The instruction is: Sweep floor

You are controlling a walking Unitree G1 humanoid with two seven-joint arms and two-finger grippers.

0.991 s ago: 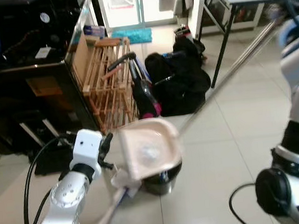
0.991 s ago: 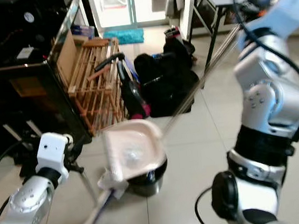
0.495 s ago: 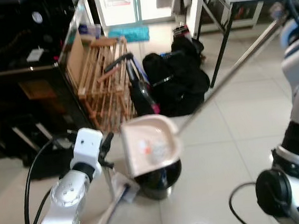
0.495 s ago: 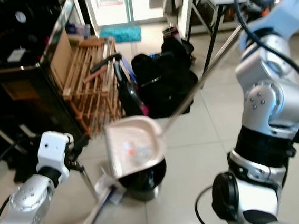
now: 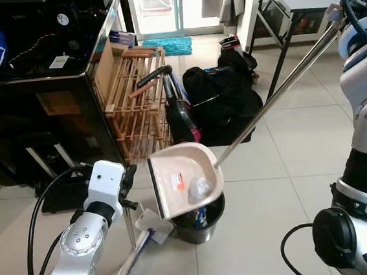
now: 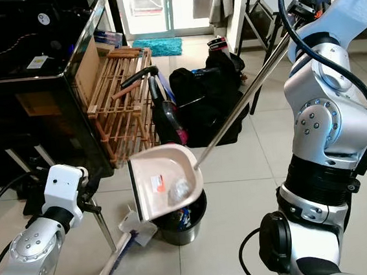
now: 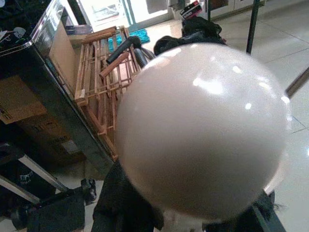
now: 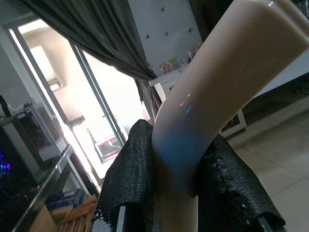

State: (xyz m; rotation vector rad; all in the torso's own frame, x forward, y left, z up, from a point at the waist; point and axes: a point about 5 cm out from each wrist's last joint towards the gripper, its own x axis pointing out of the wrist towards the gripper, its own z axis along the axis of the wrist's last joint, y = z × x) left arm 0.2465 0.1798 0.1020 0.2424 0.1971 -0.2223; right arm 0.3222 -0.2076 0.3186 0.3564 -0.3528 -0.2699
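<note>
While the pale pink plastic dustpan (image 5: 184, 178) hangs tilted over the round black waste bin (image 5: 201, 219), its pan carries a crumpled clear wrapper (image 5: 199, 188) and a small orange-and-white scrap (image 5: 178, 181). From the pan a long silver metal handle (image 5: 276, 89) climbs toward two o'clock, up to the right tool (image 8: 181, 188), whose black padded fingers (image 8: 128, 183) are clamped on the handle's cream plastic grip (image 8: 217, 82) in the right wrist view. Coloured rubbish shows inside the bin, which stands on the pale tiled floor (image 5: 301, 145).

At ten o'clock from the bin, the left tool (image 7: 183, 220) has its black fingers (image 7: 120, 208) closed around a rounded cream knob (image 7: 200, 125), seen close in the left wrist view; in the head views this arm holds a thin metal pole (image 6: 102, 226) upright. The pole's broom head, a light bar with bristles, lies on the floor just beside the bin, at about eight o'clock.

Behind, at eleven o'clock, a slatted wooden rack (image 5: 135, 103) leans against a dark glass-topped desk (image 5: 41, 79). A black bag (image 5: 222, 104) sits at twelve o'clock, next to a dark vacuum cleaner (image 5: 178, 115) with a curved black hose.
</note>
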